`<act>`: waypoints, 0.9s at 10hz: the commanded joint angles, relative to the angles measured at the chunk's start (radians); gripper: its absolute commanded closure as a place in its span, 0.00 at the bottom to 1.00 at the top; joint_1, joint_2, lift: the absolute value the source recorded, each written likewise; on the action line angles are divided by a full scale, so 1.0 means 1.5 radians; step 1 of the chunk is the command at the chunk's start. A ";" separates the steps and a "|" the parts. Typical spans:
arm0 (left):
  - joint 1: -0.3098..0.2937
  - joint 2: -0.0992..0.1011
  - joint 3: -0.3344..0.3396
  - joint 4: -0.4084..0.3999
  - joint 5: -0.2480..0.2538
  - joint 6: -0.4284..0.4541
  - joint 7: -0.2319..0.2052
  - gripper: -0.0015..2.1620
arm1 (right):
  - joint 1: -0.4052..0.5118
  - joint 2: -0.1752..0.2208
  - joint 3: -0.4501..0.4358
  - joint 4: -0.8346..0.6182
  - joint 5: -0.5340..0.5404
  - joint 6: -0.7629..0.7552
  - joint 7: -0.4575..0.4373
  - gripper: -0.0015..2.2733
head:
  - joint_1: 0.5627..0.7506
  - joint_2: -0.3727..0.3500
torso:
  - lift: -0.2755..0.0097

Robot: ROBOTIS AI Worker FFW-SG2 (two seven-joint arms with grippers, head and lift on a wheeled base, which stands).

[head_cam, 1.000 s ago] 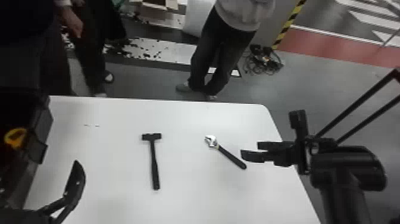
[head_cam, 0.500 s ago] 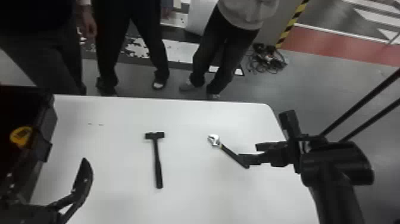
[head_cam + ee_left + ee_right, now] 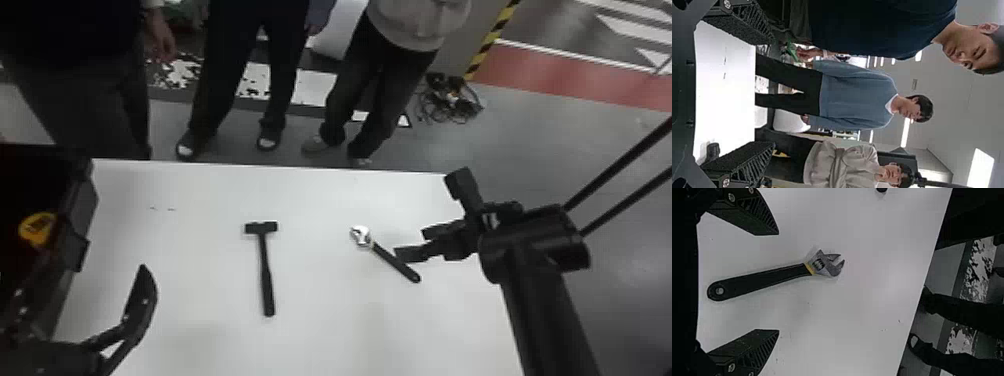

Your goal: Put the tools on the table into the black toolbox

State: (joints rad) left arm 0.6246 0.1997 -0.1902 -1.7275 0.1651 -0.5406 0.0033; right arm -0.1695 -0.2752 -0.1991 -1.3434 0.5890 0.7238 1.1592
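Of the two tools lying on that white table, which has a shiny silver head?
The adjustable wrench, the tool nearer the right end effector. It alone is silver-headed; the hammer is black all over.

A smooth grey floor (image 3: 525, 140) lies at the back and on the right. A messy pile of thin black wires (image 3: 445, 102) sits on it. Near the pile is a strip with slanted black and yellow stripes (image 3: 492, 37). Beside that is a flat red band (image 3: 560, 75) on the floor, and big white painted shapes (image 3: 635, 30) lie past it. In the left wrist view, bright white lights (image 3: 981, 168) shine on a pale ceiling (image 3: 954, 133).
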 commanded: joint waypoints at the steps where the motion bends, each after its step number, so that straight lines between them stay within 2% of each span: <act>1: 0.001 0.003 0.000 0.000 0.000 0.000 0.003 0.04 | -0.027 -0.001 0.026 0.032 0.025 -0.006 0.004 0.06 | 0.70 0.15 | 0.83; 5: 0.001 0.006 0.001 0.002 0.004 -0.002 0.006 0.04 | -0.055 -0.009 0.045 0.110 0.065 -0.068 0.049 0.06 | 0.70 0.18 | 0.83; 9: -0.003 0.006 0.001 0.008 0.007 -0.002 0.006 0.04 | -0.064 -0.032 0.058 0.157 0.092 -0.096 0.059 0.05 | 0.70 0.15 | 0.83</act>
State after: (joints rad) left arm 0.6211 0.2086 -0.1886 -1.7168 0.1738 -0.5431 0.0123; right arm -0.2631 -0.3192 -0.1164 -1.1173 0.7226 0.5822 1.2461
